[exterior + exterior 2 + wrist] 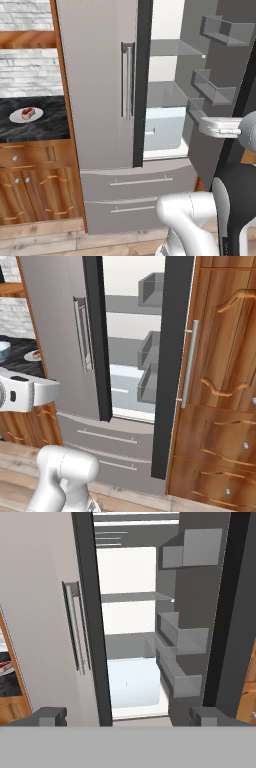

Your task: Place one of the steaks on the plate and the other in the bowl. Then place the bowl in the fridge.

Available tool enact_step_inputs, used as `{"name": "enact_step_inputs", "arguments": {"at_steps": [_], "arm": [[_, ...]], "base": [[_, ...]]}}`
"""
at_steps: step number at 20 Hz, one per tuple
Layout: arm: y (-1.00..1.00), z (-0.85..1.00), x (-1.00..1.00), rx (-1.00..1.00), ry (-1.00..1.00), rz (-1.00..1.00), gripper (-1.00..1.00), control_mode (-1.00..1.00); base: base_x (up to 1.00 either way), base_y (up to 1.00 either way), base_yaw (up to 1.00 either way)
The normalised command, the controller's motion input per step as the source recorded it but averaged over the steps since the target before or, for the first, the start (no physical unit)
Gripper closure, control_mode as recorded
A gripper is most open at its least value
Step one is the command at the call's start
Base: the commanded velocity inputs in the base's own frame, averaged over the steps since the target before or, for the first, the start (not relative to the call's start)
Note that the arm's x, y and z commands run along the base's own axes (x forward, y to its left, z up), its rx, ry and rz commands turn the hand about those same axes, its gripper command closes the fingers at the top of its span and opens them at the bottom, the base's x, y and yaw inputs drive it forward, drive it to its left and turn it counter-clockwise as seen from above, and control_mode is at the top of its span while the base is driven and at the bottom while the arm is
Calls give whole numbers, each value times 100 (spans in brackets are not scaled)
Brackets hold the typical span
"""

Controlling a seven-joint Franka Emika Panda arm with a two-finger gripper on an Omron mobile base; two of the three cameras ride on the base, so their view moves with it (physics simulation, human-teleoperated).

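1 steak (pixel 28 112): red slab with a pale fat edge, lying on the plate (pixel 20 119) at the middle of the dark counter (pixel 47 125), left of the fridge.
Handling, steak: judged soft, limp, a little slick and light — best pinched across its short width, from above.
Bowl (pixel 4 349): a pale round sliver at the left edge of the right base view, on the same counter left of the plate; contents cannot be made out.
Handling, bowl: judged rigid, smooth, breakable if dropped — take it by the rim, 1 finger inside the wall and 1 outside, kept level.
Fridge (pixel 100 100): right door swung open, white interior with shelves, door bins on the inner side; left door shut, bar handle (pixel 127 80) vertical.
Gripper (pixel 127 716): 2 fingertips spread wide, nothing between them, facing the open compartment.
Obstructions: dark edge of the left fridge door (pixel 92 637) beside the opening; open door and its bins (pixel 212 85) on the right — a narrow entry for a carried bowl.
Surroundings: wooden cabinets (pixel 220 386) right of the fridge; 2 fridge drawers (pixel 140 192) below.
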Motion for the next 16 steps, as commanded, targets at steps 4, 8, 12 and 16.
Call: {"name": "enact_step_inputs", "arguments": {"at_steps": [4, 8, 12, 16], "arm": [[0, 9, -5, 0, -1, 1, -100, -100], [6, 0, 0, 0, -4, 16, -100, -100], [23, 0, -4, 0, -1, 10, -100, -100], [20, 0, -2, 0, 0, 4, -100, 100]], "base": [[0, 0, 0], [0, 0, 0], [0, 0, 0], [-16, 50, 3]]}}
